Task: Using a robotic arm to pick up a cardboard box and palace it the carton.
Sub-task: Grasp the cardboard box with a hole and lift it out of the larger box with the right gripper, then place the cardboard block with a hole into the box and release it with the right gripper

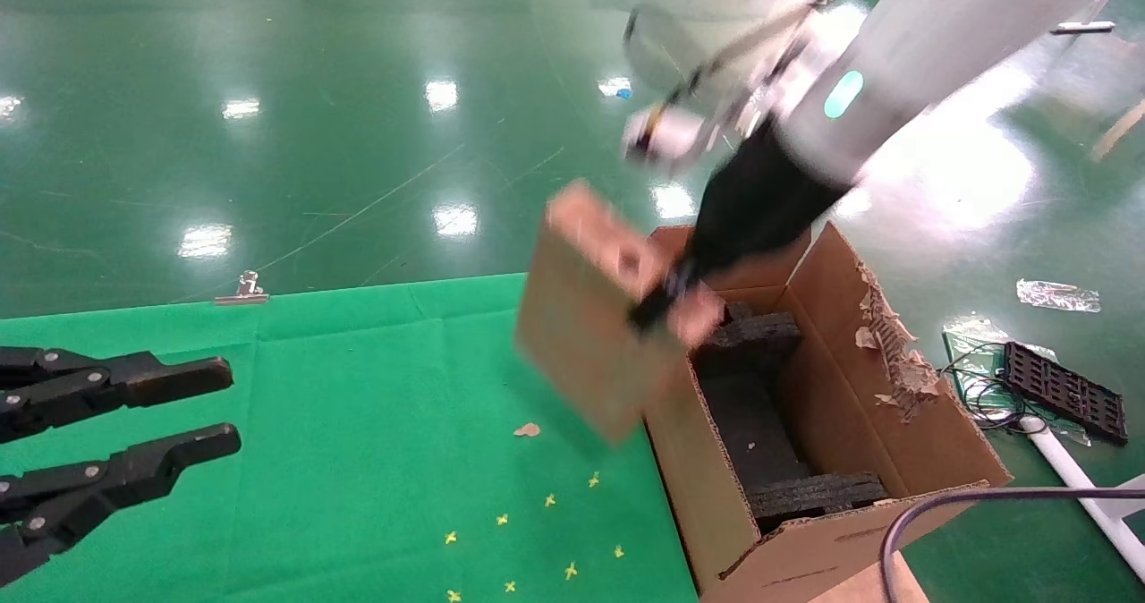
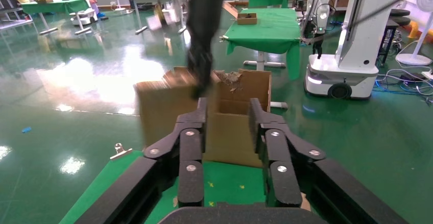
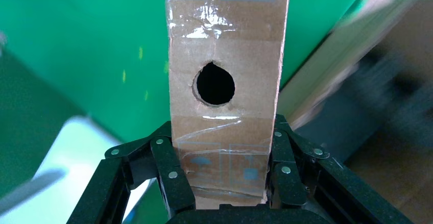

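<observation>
The right gripper (image 1: 666, 303) clamps the box (image 1: 595, 317) by its narrow edge, long axis hanging tilted over the worktop's right edge, just left of the carton (image 1: 903, 424); the left gripper (image 1: 192, 411) idles open.

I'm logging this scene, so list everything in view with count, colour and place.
cardboard box: one, brown, taped, round hole in its narrow edge; held in the air, tilted, over the cloth's right edge.
carton: one, brown, flaps up, one flap ragged; stands at the table's right edge.
foam inserts: black, inside the carton.
table cloth: one, green, with small yellow marks and a cardboard scrap.
binder clip: one, metal, on the cloth's far edge.
black grid panel: one, on the floor right of the carton.
floor: green, glossy.
right gripper: black, on the white arm, shut on the box.
left gripper: black, open, parked over the cloth's left side.
</observation>
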Action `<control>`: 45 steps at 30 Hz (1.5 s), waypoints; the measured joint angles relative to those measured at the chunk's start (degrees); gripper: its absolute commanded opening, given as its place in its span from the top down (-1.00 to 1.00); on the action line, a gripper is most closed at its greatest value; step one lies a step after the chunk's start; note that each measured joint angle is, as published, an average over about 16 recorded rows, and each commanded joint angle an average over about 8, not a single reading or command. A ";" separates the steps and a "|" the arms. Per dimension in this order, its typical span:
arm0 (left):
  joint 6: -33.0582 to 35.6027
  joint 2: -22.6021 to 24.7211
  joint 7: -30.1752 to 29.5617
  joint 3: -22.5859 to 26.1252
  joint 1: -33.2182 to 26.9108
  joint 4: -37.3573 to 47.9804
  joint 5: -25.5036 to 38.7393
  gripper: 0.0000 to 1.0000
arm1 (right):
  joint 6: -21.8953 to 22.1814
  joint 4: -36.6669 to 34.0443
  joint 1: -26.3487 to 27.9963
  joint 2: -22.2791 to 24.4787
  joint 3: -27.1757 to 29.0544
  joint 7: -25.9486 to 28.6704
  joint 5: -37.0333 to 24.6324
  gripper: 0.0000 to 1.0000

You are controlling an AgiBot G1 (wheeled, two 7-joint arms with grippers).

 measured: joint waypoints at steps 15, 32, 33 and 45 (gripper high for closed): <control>-0.02 -0.02 0.03 0.05 -0.01 0.00 -0.04 0.96 | 0.93 -13.72 7.89 9.01 -0.20 -7.13 -4.95 1.00; -0.05 -0.05 0.06 0.11 -0.02 0.00 -0.08 -1.00 | 0.30 -26.89 -1.62 9.33 -3.04 -9.19 -7.51 1.00; -0.05 -0.05 0.06 0.12 -0.03 0.00 -0.08 -1.00 | 0.42 -27.52 -2.28 9.20 -3.08 -9.25 -7.50 1.00; -0.07 -0.07 0.08 0.16 -0.03 0.00 -0.11 -1.00 | 3.22 -33.38 -10.22 7.47 -3.21 -8.77 -7.19 1.00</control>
